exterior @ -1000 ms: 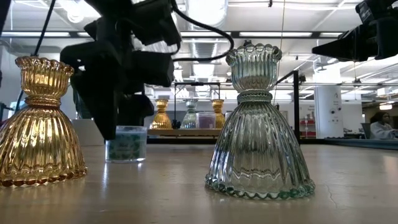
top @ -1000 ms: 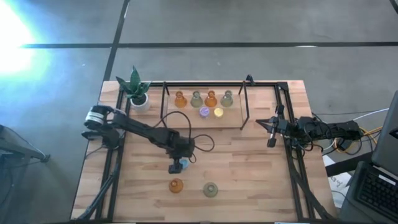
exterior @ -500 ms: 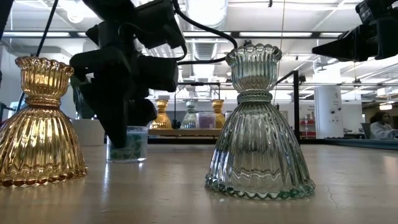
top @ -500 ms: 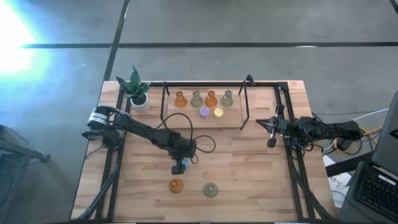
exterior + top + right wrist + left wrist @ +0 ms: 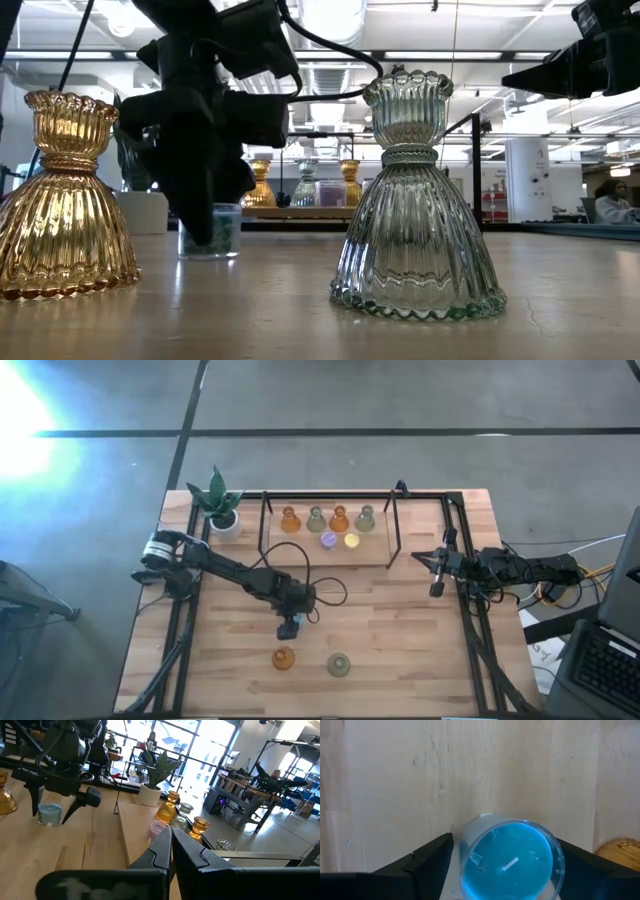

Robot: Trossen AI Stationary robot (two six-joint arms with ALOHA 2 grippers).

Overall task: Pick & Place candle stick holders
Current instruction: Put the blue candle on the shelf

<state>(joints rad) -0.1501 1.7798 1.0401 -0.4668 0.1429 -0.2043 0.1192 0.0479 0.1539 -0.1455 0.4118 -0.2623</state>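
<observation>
A small round blue candle stick holder (image 5: 510, 865) stands upright on its base on the wooden table (image 5: 400, 620). My left gripper (image 5: 504, 840) hangs over it, pointing steeply down and open. One finger stands on each side of the holder (image 5: 50, 814), apart from it. Near the front edge stand an amber holder (image 5: 283, 658) and an olive-green one (image 5: 339, 665), each on its wide base. My right gripper (image 5: 436, 575) waits shut and level at the table's right side.
At the far side a wooden board (image 5: 375, 552) carries two amber and two green holders in a row, with a purple one (image 5: 328, 540) and a yellow one (image 5: 351, 540) in front. A white potted plant (image 5: 218, 505) stands at the far left corner. Black frame rails run along both sides.
My left gripper has sunk a little and tipped over the blue holder, so its near finger now stands in front of the holder in the low view instead of beside it. It stays open. The holder has shifted a little.
</observation>
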